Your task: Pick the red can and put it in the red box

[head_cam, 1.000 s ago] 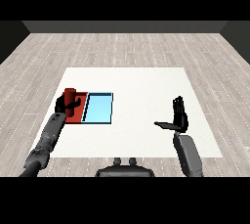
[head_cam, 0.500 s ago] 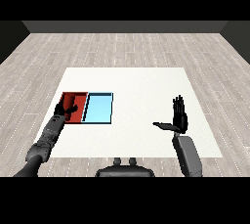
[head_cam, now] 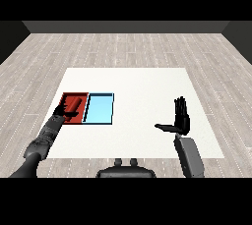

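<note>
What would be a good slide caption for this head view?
The red can lies in the red tray by the left hand, beside the light blue tray; the right hand is open.

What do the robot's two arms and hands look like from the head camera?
Both forearms are grey, rounded tubes, each ending in a black left hand or right hand with slim fingers and a thumb. No cables or markings show.

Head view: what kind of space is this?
Likely a bare indoor test room: a white table on grey plank flooring, dark walls behind, and only a red tray and light blue tray laid out.
</note>
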`<state>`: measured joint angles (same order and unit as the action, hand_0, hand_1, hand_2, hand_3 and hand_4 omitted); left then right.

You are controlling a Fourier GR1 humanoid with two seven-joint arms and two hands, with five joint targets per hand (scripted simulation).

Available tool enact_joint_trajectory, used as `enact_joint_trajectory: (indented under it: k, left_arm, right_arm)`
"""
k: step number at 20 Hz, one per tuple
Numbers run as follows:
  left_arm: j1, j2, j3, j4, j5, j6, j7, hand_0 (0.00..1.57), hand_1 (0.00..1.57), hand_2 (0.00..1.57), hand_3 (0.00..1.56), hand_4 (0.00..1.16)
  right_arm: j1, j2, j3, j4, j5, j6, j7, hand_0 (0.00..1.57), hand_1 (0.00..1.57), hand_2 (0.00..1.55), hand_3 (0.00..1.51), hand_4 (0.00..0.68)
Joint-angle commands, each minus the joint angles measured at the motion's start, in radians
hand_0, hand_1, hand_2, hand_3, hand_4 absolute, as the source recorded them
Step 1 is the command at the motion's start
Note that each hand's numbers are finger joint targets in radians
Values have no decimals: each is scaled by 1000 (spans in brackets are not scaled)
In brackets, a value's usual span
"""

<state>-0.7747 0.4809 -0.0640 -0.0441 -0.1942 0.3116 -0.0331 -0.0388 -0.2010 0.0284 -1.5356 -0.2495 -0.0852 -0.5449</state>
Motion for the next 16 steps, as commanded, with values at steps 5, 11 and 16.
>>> enact_joint_trajectory:
  k: [5, 11, 16]
  left_arm:
    - [15, -33, 74, -18, 66, 81, -6, 0, 0, 0, 0, 0]
    - [57, -38, 315, -262, 312, 58, -423, 0, 0, 0, 0, 0]
    - [54, -157, 329, -466, 371, -69, -647, 0, 0, 0, 0, 0]
  right_arm:
    - [30, -7, 7, -72, 0, 17, 18, 0, 0, 0, 0, 0]
    - [34, -10, -6, -54, -16, 35, -2, 0, 0, 0, 0, 0]
    - [29, -8, 8, -39, -11, 55, -17, 0, 0, 0, 0, 0]
